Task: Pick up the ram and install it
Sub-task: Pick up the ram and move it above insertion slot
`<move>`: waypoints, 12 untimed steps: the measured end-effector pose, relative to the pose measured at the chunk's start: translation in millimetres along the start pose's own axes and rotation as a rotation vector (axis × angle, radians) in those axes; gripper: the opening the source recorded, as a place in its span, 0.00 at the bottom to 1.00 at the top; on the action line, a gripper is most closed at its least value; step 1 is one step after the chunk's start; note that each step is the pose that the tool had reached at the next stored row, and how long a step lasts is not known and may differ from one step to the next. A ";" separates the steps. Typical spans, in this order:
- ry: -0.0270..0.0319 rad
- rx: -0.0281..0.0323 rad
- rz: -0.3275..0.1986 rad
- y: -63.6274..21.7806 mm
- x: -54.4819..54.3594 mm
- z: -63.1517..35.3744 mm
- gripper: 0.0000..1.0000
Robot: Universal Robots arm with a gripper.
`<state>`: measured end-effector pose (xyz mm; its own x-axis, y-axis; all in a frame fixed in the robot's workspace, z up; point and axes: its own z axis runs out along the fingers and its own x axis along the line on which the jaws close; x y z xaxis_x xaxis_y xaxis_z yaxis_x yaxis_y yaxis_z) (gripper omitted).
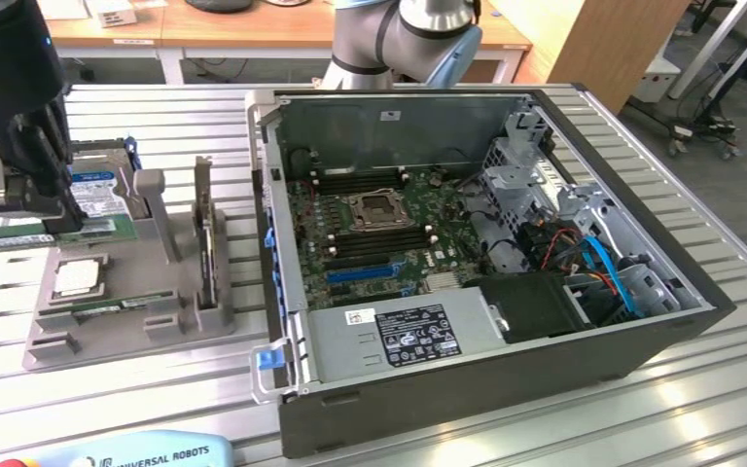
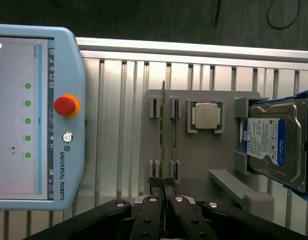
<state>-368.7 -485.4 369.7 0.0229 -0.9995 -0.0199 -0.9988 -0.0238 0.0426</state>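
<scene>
Over on the exterior view's left, the gripper point(image 1: 52, 219) has its two fingers squeezed together on the ram stick point(image 1: 4, 239). It's pinching the thin green board near its middle. The stick hangs out level from the fingers, up above the grey holder point(image 1: 140, 331) and not sitting in any slot.

From the wrist camera you're looking straight down the board's edge, so it's just a thin line running out from between the fingertips.

The other stick point(image 1: 101, 309) is sitting in the rear ram slots of the holder, just below the held one. Right behind it on the same holder is the square silver processor point(image 1: 75, 279). The blue-labelled hard drive point(image 1: 94, 195) stands tilted in its cradle at the far end, close beside the gripper.

The open computer case point(image 1: 504, 379) sits on the slatted metal table point(image 1: 737, 195) just to the exterior view's right of the holder. Its side panel is off and the motherboard point(image 1: 373, 224) is facing up. The ram stick is well apart from the board, with part of the holder between them.

The control tablet point(image 1: 140, 455) with the red stop button lies at the near edge of the table, in front of the holder. The arm point(image 1: 412, 39) itself rises behind the case.
</scene>
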 end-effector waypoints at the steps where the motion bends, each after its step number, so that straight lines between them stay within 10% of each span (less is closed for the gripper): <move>1: -0.0001 0.0000 0.000 0.1 -0.1 -1.9 0.12; 12: 0.0000 0.0000 0.000 1.0 -0.5 -22.7 0.12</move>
<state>-368.7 -485.3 392.4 0.0229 -0.9995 -0.0199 -0.9988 -0.0238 0.0426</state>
